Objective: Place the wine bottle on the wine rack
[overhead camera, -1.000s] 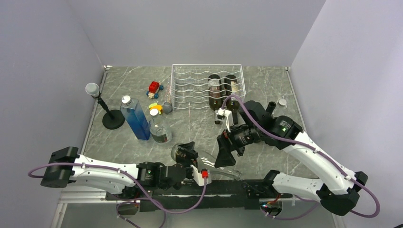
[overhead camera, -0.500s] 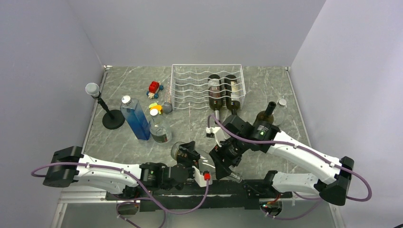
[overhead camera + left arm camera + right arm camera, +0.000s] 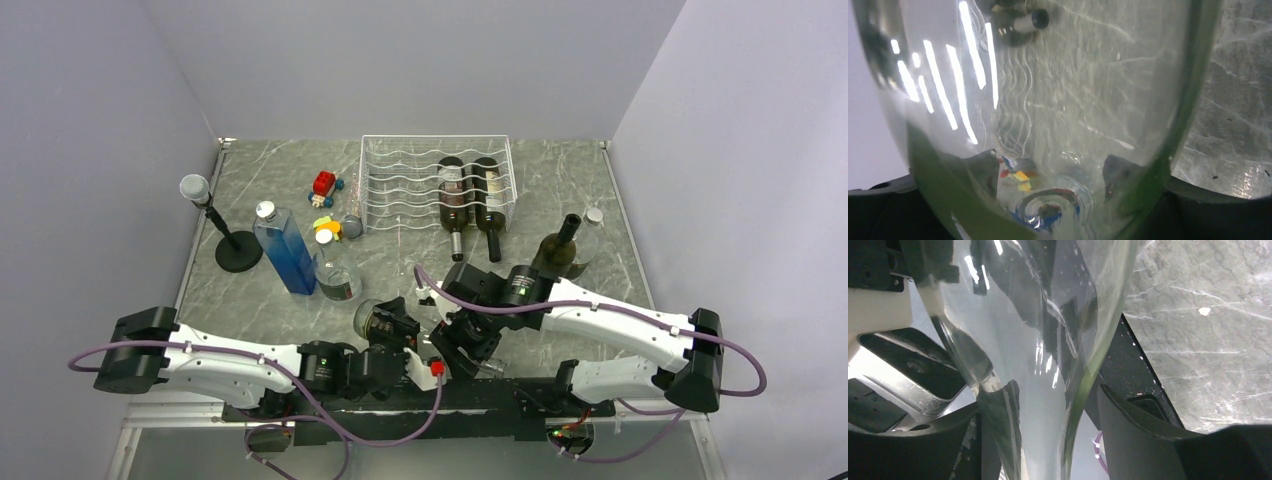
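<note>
The clear glass wine bottle (image 3: 1048, 100) — clenched by the left gripper (image 3: 1050, 170), hold of the right gripper (image 3: 1055, 400) unclear — is not yet laid on the white wire rack (image 3: 400, 185).

One wine rack (image 3: 400, 180), two racked dark bottles (image 3: 452, 192) (image 3: 488, 190), one blue bottle (image 3: 287, 252).

A microphone stand (image 3: 228, 238) beside a blue bottle (image 3: 285, 250), red toy (image 3: 323, 184) behind.

- Clear wine bottle (image 3: 1058, 90): glossy, smooth glass, faintly green-tinted.
- Wine rack (image 3: 400, 185): white coated wire.
- Table (image 3: 560, 180): grey marbled, smooth.
- Racked bottles (image 3: 453, 195): dark shiny glass.
</note>
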